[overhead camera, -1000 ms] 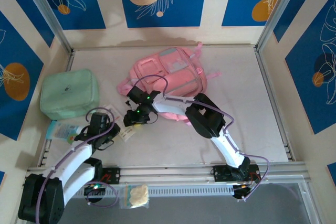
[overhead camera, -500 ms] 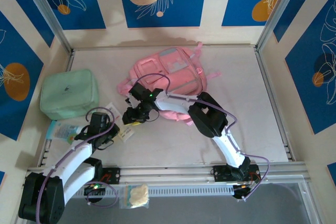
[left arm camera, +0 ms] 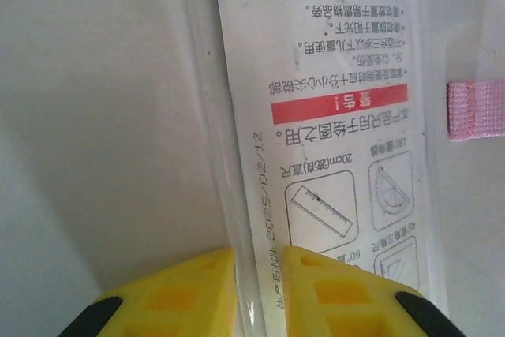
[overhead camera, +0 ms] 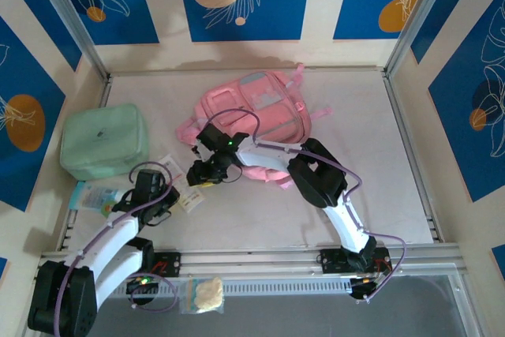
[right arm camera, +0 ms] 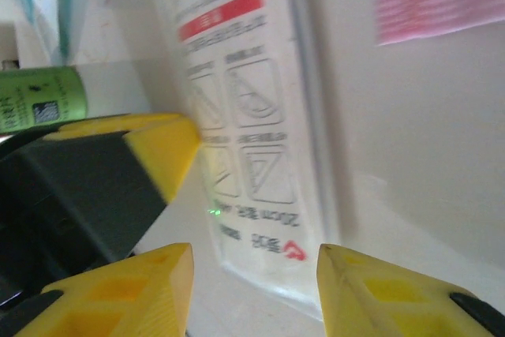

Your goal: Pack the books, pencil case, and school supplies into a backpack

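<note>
Where left fingers [left arm camera: 189, 293] nearly meet, the packet [left arm camera: 339, 116] edge lies between

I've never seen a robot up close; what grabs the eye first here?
A pink backpack lies centre-back, with a mint-green case at the left. Just in front of the backpack, a clear ruler packet sits between two yellow-tipped pincers: the left pincer straddles its edge, the open right pincer its corner.

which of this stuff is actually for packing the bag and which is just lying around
For the job:
- pink backpack
- teal pencil case
- ruler-set packet

Lying about:
- mint-green zip case
- small clear bag on the near rail
</note>
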Tool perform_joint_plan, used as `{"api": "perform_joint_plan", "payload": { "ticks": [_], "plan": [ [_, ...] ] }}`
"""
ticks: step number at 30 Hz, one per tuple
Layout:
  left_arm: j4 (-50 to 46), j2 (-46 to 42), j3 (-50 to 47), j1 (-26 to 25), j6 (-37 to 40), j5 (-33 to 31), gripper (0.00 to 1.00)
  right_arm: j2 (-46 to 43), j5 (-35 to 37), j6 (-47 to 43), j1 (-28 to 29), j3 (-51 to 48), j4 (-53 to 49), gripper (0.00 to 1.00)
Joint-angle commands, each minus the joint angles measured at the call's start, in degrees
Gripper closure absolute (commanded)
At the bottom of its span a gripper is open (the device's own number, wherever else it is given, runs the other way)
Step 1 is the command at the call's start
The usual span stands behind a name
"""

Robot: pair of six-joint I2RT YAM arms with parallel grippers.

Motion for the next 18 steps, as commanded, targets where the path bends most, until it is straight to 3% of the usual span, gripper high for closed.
{"api": "perform_joint_plan", "payload": {
  "ticks": [1,8,18],
  "plan": [
    [3.72,0.50,-1.54,-0.35,-0.22,5.23,0.79,1.59,2.38,-1.12,-0.83,0.19,-3.22,0.54],
    [4.46,1.02,-1.59,-0.35,-0.50,5.73,0.79,5.59,0.19,-1.99,0.22,3.36,-4.12,0.53],
    [6.54,0.98,-2.63,-0.35,-1.22,6.19,0.84,3.56,-6.40,-2.38,1.78,4.41,-2.66,0.52]
  ]
}}
